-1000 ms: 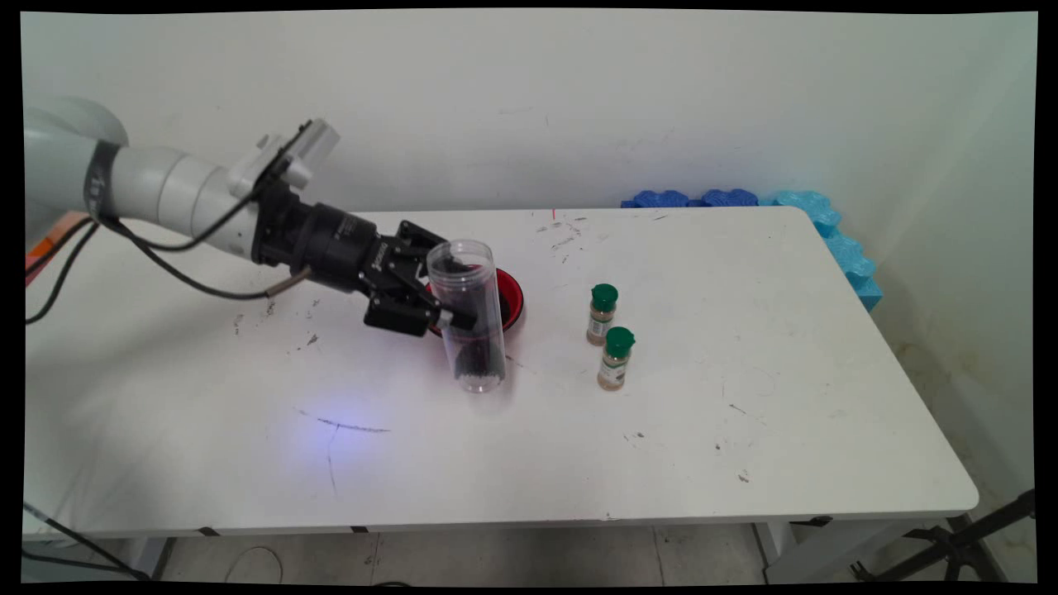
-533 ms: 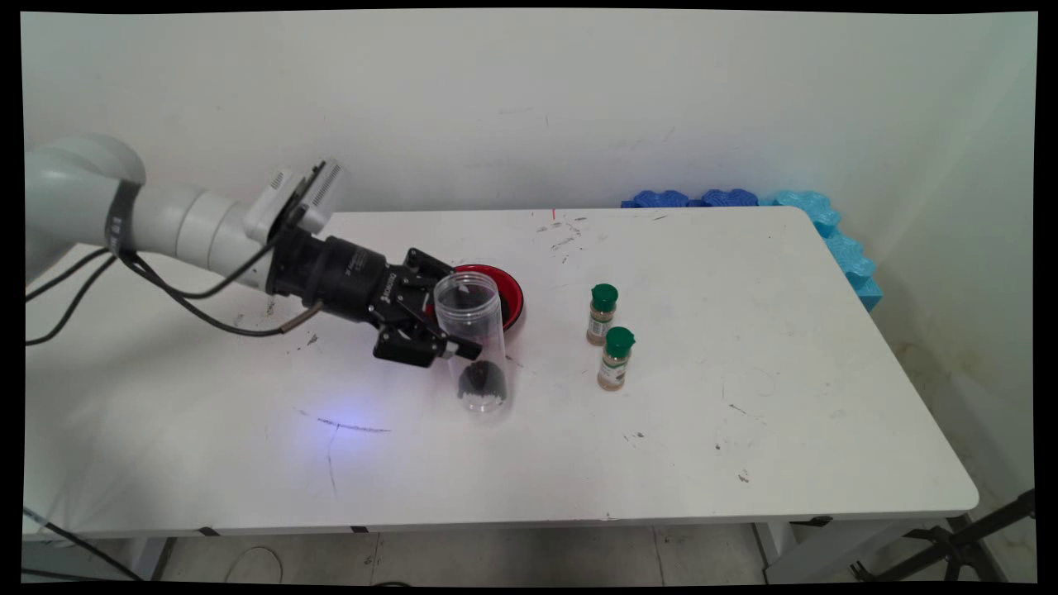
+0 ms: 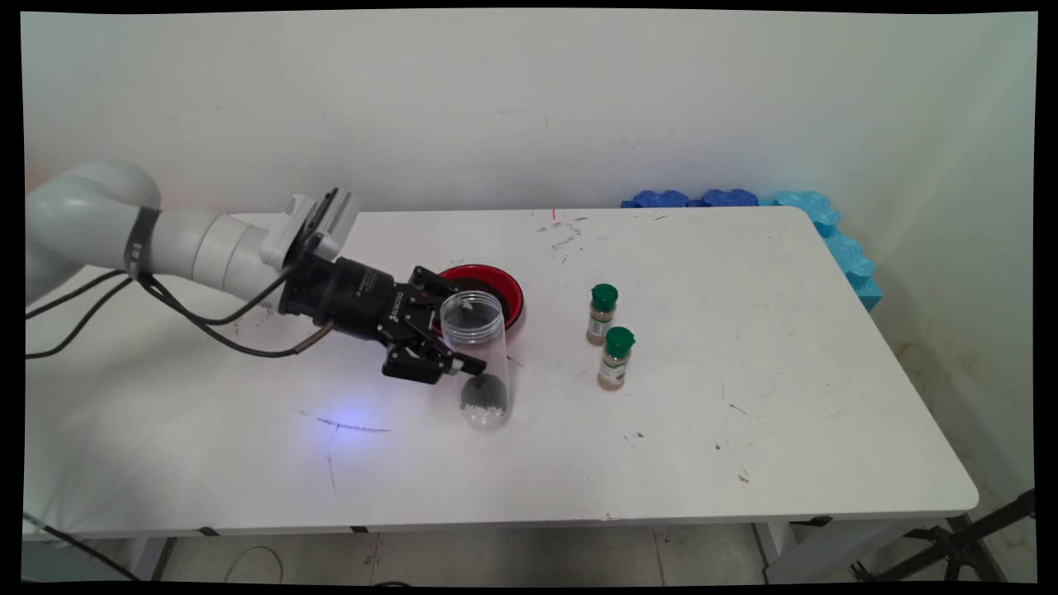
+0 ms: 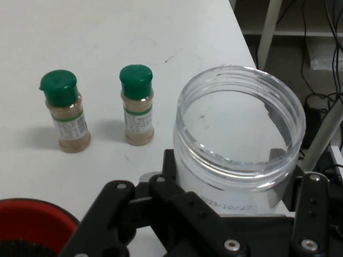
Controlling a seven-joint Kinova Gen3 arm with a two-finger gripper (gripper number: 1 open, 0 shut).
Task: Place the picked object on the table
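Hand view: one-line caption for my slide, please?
Black two-finger gripper clamps an open clear plastic jar; two green-capped spice bottles stand beyond.

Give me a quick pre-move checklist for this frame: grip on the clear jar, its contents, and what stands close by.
1. Grip: the gripper is closed on the upper part of the clear jar. Ok.
2. Jar attitude: roughly upright, mouth up and open, no lid. Ok.
3. Contents: a small black-and-white heap sits at the jar's bottom; none seen on the table beside it. Ok.
4. Jar base touching the table or just above it: cannot tell.
5. Red bowl: right behind the jar, overlapping it in the main view; true gap cannot tell.
6. Two green-capped spice bottles: upright, apart from the jar. Ok.
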